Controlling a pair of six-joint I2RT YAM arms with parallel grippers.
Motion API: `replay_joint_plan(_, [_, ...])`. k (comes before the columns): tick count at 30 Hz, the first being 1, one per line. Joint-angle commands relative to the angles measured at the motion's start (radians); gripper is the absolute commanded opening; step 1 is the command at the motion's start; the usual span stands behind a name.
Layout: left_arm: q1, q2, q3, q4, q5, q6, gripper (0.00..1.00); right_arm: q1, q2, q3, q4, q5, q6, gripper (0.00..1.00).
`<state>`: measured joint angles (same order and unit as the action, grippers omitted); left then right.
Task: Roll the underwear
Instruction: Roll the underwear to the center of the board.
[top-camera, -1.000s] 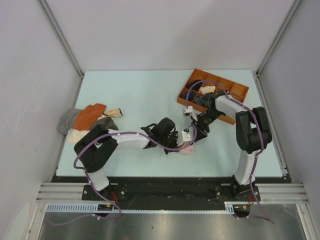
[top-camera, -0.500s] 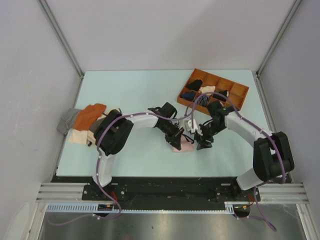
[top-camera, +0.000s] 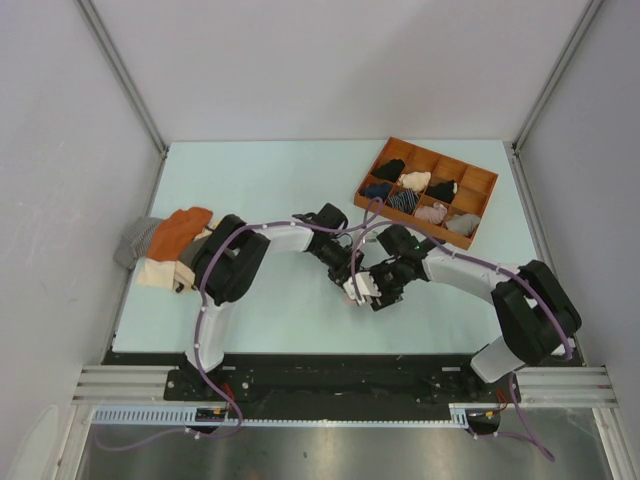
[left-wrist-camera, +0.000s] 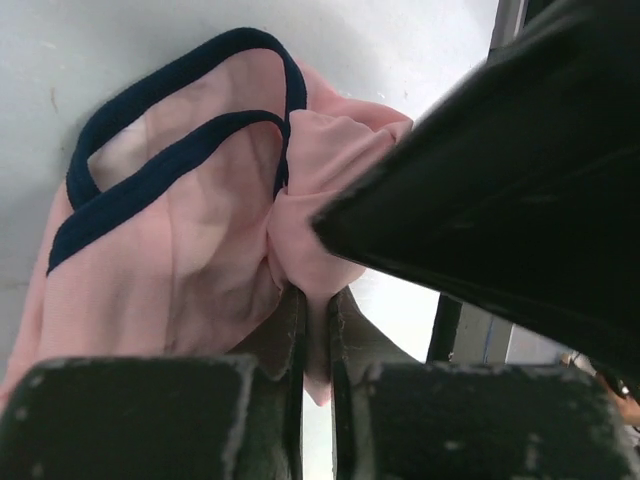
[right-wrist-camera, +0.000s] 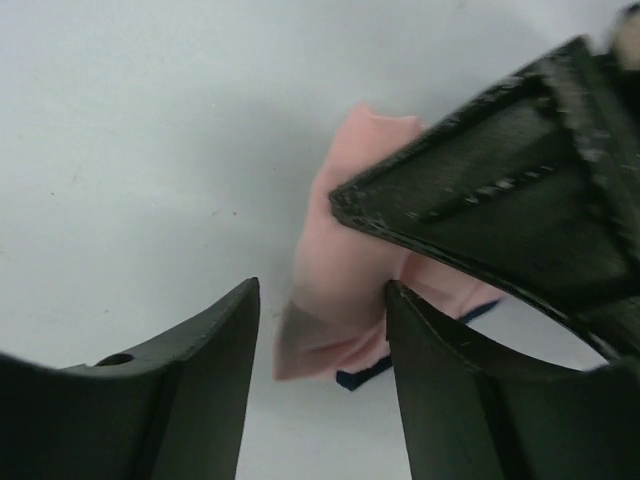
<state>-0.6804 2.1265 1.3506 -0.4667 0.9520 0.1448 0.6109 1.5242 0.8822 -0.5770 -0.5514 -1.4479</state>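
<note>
Pale table (top-camera: 260, 190) holds the underwear (left-wrist-camera: 180, 250) just 6 o'clock of centre. On it the left gripper (left-wrist-camera: 318, 320) is clenched around a pink fold; the right gripper (right-wrist-camera: 322, 310), jaws parted, hovers at its 3 o'clock. Crowded grippers could collide, tugging the fold loose.

No readable text, labels, brands, numbers or signs in any view.
</note>
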Motion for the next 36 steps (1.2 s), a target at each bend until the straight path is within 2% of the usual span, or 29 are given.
replay_joint_plan(1, [-0.010, 0.010, -0.089, 0.075, -0.153, -0.033, 0.11, 0.033, 0.053, -0.035, 0.074, 0.097, -0.016, 0.53])
replay_joint_plan(4, [-0.004, -0.081, -0.166, 0.201, -0.176, -0.085, 0.18, 0.038, 0.088, -0.034, 0.065, 0.111, 0.003, 0.36])
replay_joint_plan(5, [-0.002, -0.155, -0.198, 0.247, -0.179, -0.108, 0.24, 0.038, 0.096, -0.034, 0.060, 0.110, 0.009, 0.28])
replay_joint_plan(6, [-0.002, -0.209, -0.234, 0.364, -0.194, -0.117, 0.29, 0.033, 0.097, -0.035, 0.054, 0.099, 0.015, 0.25])
replay_joint_plan(8, [-0.001, -0.311, -0.367, 0.501, -0.281, -0.131, 0.42, 0.024, 0.096, -0.031, 0.031, 0.071, 0.024, 0.20])
replay_joint_plan(9, [-0.001, -0.418, -0.408, 0.604, -0.309, -0.128, 0.45, 0.007, 0.100, -0.013, 0.014, 0.027, 0.027, 0.19])
replay_joint_plan(12, [0.001, -0.558, -0.537, 0.724, -0.403, -0.102, 0.49, -0.031, 0.138, 0.070, -0.111, -0.082, 0.040, 0.15])
replay_joint_plan(18, [0.001, -0.713, -0.774, 0.945, -0.478, -0.088, 0.57, -0.066, 0.203, 0.196, -0.334, -0.189, 0.053, 0.13])
replay_joint_plan(19, [0.001, -0.762, -0.836, 0.979, -0.486, -0.091, 0.61, -0.069, 0.229, 0.211, -0.358, -0.199, 0.055, 0.13])
replay_joint_plan(21, [-0.010, -0.828, -0.901, 1.082, -0.525, -0.087, 0.62, -0.071, 0.257, 0.244, -0.424, -0.225, 0.064, 0.13])
replay_joint_plan(23, [-0.031, -0.911, -0.975, 1.138, -0.541, -0.044, 0.68, -0.074, 0.309, 0.287, -0.463, -0.239, 0.073, 0.13])
replay_joint_plan(28, [-0.117, -0.938, -0.949, 1.024, -0.526, 0.120, 0.70, -0.094, 0.451, 0.392, -0.618, -0.291, 0.070, 0.14])
replay_joint_plan(36, [-0.281, -0.768, -0.780, 0.806, -0.579, 0.271, 0.69, -0.138, 0.574, 0.486, -0.722, -0.341, 0.073, 0.15])
